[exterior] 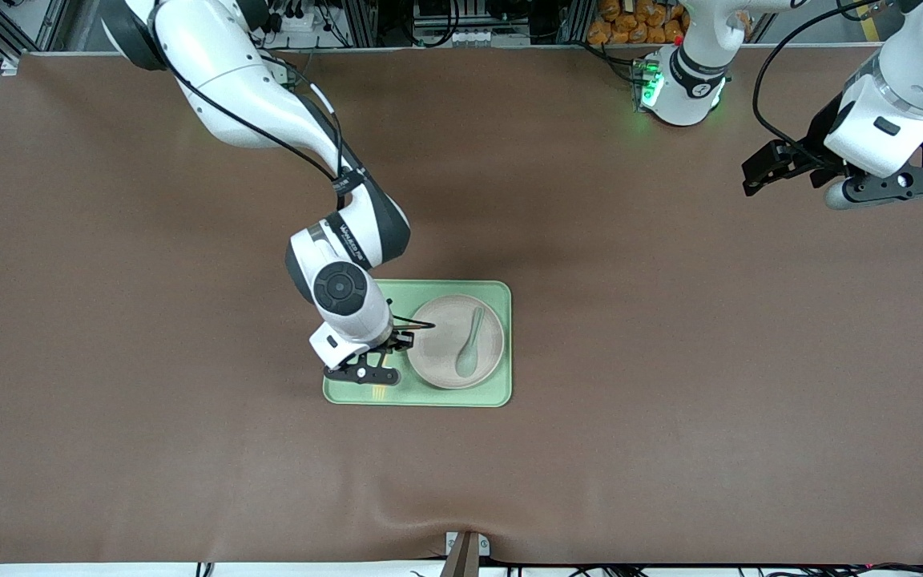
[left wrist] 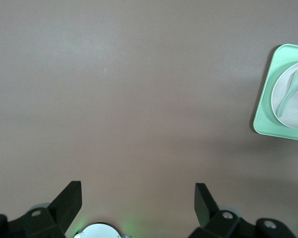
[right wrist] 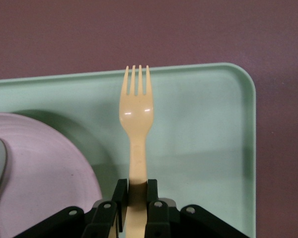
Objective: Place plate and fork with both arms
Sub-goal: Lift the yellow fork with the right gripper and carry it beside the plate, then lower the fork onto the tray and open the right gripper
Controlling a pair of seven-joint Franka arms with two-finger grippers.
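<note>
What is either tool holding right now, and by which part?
The right tool, over the pale green rectangular tray, is shut on the handle of the small pale yellow plastic fork. The left tool is open and holds nothing.

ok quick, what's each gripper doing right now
Left gripper: open, empty, waiting over bare table.
Right gripper: shut on the fork by its handle, over the green tray.

Both arms (exterior: 245, 96) have glossy white rounded shells with dark grey bands at the joints. A black cable runs along the right arm, strapped near the wrist, where small dark lettering shows. The grippers (exterior: 373, 365) are matt black with silver screws. One base (exterior: 674, 84) glows green.
</note>
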